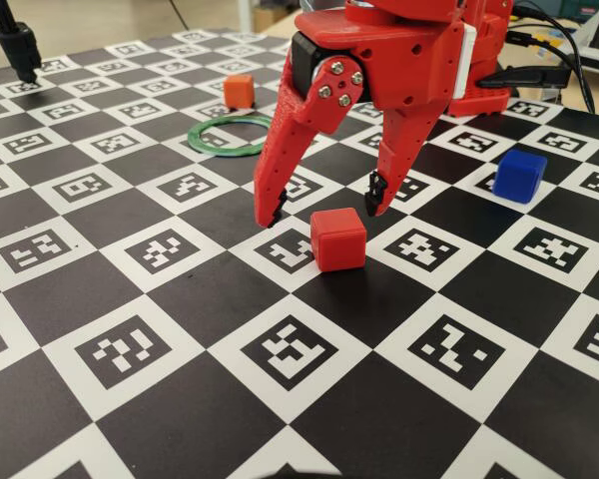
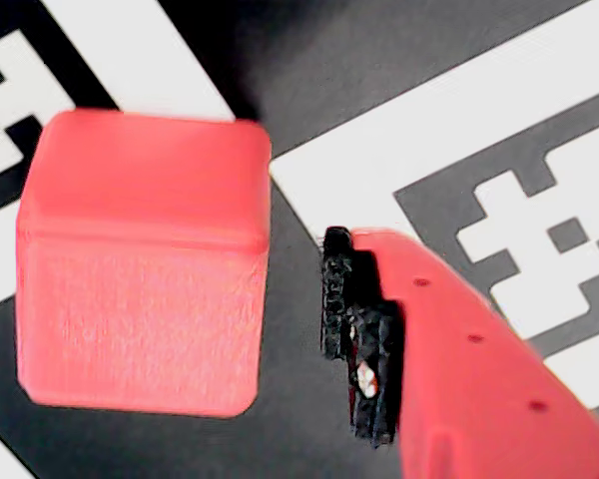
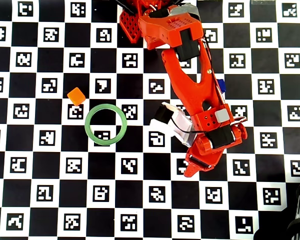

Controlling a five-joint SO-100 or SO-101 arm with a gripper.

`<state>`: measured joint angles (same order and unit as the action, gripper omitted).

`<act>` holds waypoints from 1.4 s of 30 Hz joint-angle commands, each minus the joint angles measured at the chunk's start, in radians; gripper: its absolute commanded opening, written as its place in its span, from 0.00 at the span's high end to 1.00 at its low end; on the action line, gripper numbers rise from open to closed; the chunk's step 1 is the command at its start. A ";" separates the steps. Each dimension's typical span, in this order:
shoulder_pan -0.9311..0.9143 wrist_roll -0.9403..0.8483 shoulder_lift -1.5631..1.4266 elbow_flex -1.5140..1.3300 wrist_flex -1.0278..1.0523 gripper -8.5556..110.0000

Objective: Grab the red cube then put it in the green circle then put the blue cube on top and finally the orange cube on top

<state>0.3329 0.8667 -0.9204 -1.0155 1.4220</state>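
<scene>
The red cube (image 1: 337, 239) stands on the checkered marker board, just below and in front of my red gripper (image 1: 324, 212), which is open with its jaws spread wider than the cube. In the wrist view the red cube (image 2: 145, 269) sits left of one black fingertip pad (image 2: 354, 329), with a dark gap between them; the other finger is out of frame. The green circle (image 1: 226, 153) (image 3: 86, 125) lies flat and empty at the back left. The orange cube (image 1: 239, 91) (image 3: 76, 96) is just beyond it. The blue cube (image 1: 520, 176) rests at the right, and in the overhead view it peeks out beside the arm (image 3: 220, 85), which hides the red cube.
The arm's base (image 1: 479, 60) stands at the back right with cables behind it. A black stand (image 1: 18, 45) rises at the back left corner. The board of printed markers (image 1: 130, 349) stretches toward the camera.
</scene>
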 commanded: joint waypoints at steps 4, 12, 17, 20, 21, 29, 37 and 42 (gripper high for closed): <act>0.018 0.017 -0.037 0.058 -0.015 0.57; 0.029 0.031 -0.012 0.060 -0.026 0.57; 0.031 0.028 0.041 0.124 -0.005 0.57; 0.029 0.026 0.054 0.141 -0.003 0.57; 0.029 0.025 0.057 0.146 -0.003 0.57; 0.020 0.012 0.078 0.155 -0.009 0.59; 0.014 0.002 0.083 0.152 -0.011 0.61; 0.011 -0.002 0.087 0.150 -0.015 0.64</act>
<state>0.3528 0.8759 -0.8023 -0.9327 1.4113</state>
